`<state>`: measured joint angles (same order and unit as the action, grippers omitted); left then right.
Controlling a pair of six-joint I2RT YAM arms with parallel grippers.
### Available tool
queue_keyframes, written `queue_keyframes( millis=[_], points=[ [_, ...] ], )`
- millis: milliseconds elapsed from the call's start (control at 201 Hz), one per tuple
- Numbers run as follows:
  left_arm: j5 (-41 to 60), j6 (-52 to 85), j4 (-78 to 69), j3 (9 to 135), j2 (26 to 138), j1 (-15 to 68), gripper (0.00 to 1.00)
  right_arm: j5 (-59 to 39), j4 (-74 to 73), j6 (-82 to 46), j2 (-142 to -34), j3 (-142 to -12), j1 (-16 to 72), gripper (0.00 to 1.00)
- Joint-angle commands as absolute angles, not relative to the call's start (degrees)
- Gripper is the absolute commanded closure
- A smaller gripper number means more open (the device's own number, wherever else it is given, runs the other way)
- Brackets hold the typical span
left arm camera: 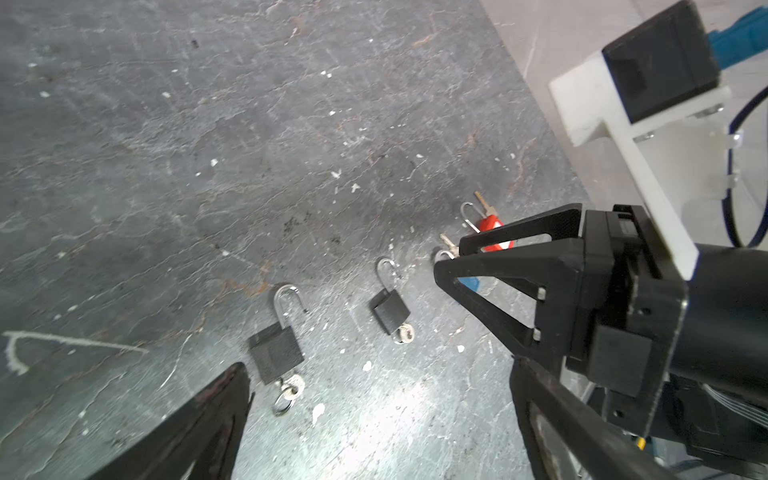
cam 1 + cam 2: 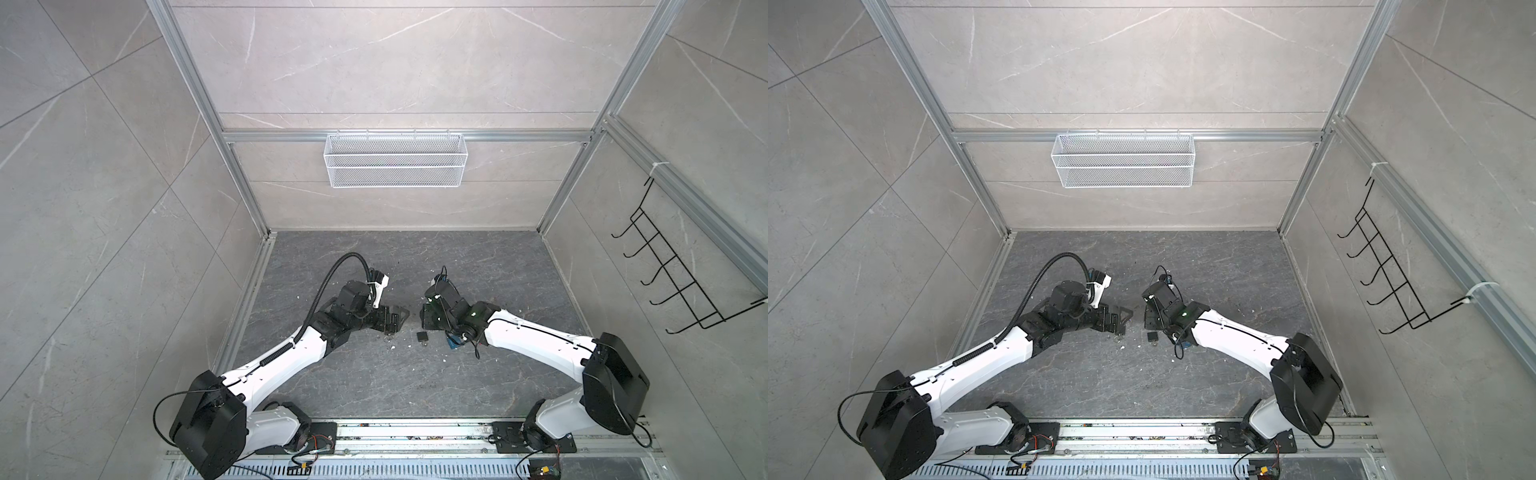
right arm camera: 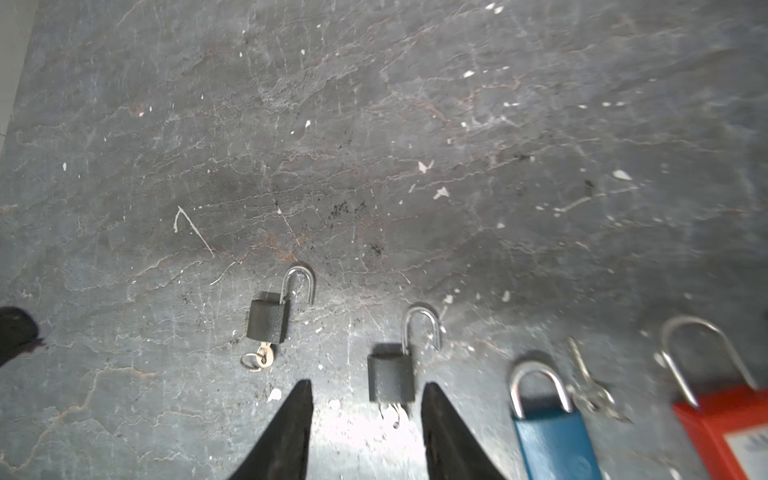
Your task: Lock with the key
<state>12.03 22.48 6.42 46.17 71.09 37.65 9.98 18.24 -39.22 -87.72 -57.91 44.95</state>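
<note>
The right gripper (image 3: 368, 384) is hanging open above the table (image 3: 374, 166), grasping nothing. The black padlock (image 3: 390, 382), with its key (image 3: 395, 409) inserted, is lying between the fingertips. The left gripper (image 1: 378, 365) is standing wide open near a second padlock (image 1: 276, 353).

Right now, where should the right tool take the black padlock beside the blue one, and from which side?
Probably grip the black padlock body across its long side faces, from above. It lies flat; the open shackle and key occupy its ends.
</note>
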Motion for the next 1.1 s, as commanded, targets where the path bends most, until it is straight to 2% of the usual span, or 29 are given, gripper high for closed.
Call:
queue_keyframes(
  millis=[0, 224, 503, 662, 761, 1100],
  points=[
    [10.38, 21.4, 5.78, 44.58, 68.62, 37.81, 0.0, 7.24, 11.12, -37.62, -90.25, -55.31, 43.87, 0.56],
    [8.67, 22.41, 5.64, 41.94, 66.22, 37.86, 0.0, 6.86, 11.83, -38.37, -92.05, -55.31, 43.87, 0.55],
    [10.04, 24.1, 2.0, 41.84, 68.23, 37.82, 0.0, 8.86, 18.92, -38.26, -91.66, -55.13, 44.37, 0.47],
    [11.3, 24.45, 0.26, 41.62, 69.77, 37.85, 0.01, 9.26, 19.69, -38.45, -92.59, -54.87, 45.9, 0.47],
    [12.94, 25.52, -1.76, 40.62, 69.7, 37.85, 0.02, 10.11, 21.51, -38.08, -94.65, -56.42, 47.22, 0.51],
    [14.3, 27.03, -4.92, 37.9, 69.68, 37.85, 0.03, 13.43, 23.03, -38.94, -98.73, -58.39, 49.65, 0.5]
  ],
)
